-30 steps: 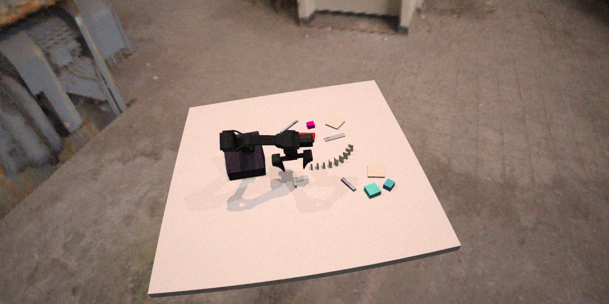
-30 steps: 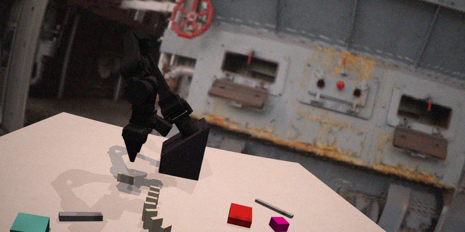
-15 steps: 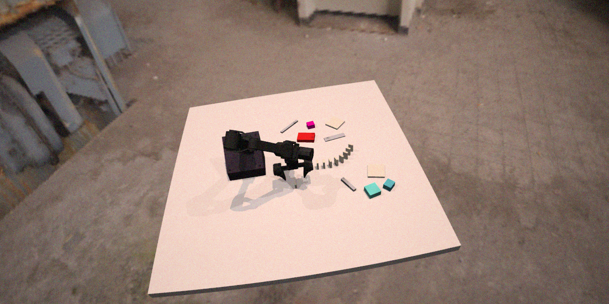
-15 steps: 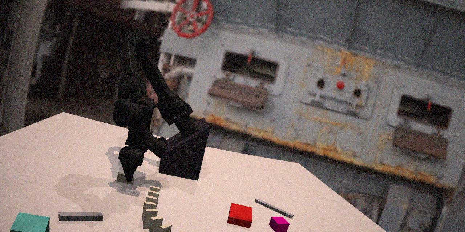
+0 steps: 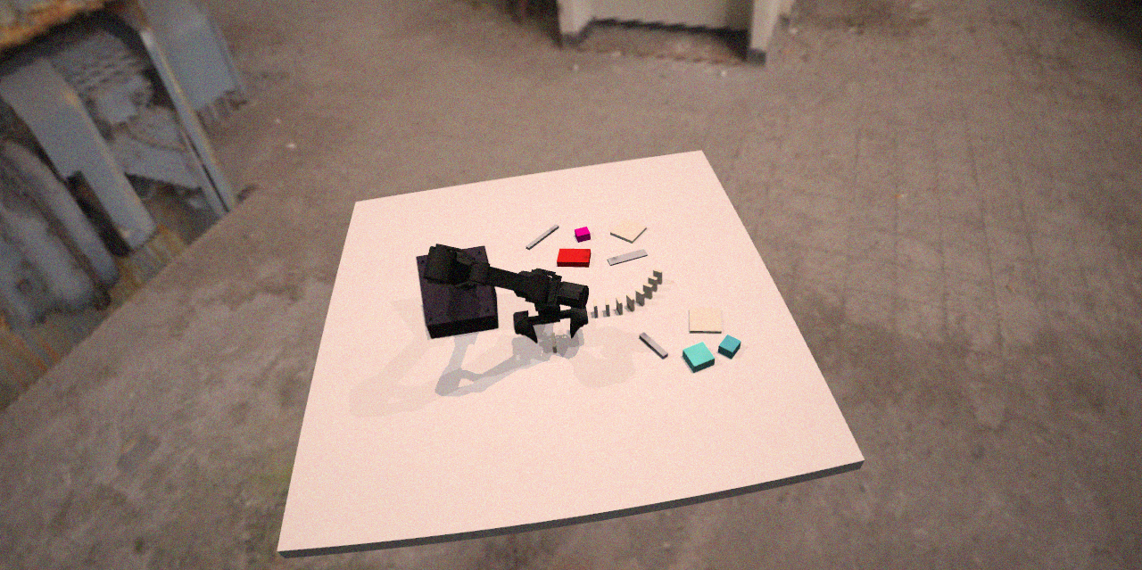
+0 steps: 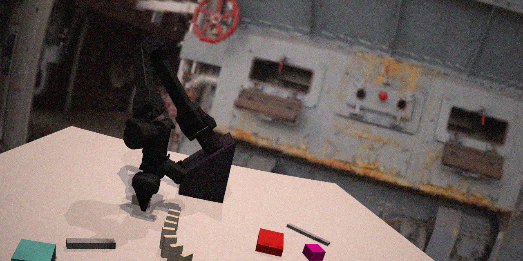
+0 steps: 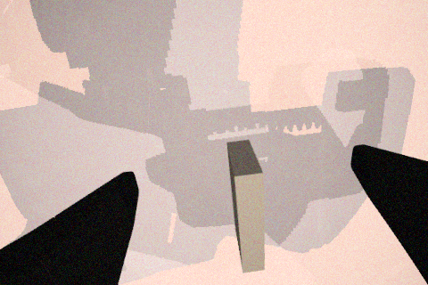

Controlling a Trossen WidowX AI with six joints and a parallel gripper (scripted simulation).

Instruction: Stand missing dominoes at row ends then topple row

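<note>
wide-open hand (image 7: 244, 191) (empty) astride a lone domino (image 7: 249, 208)

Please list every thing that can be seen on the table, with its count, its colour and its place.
Table: one, white.
Standing dominoes: about seven, grey-beige, a curved row right of the gripper.
Loose domino: one, beige, between the fingers, untouched.
Flat bars: three, grey, two behind the row, one in front.
Flat tiles: two, cream, either side of the row.
Red block: one, behind the row.
Magenta cube: one, beside the red block.
Teal blocks: two, front right.
Arm base: one, dark.
Gripper: one, black, open, empty.
</note>
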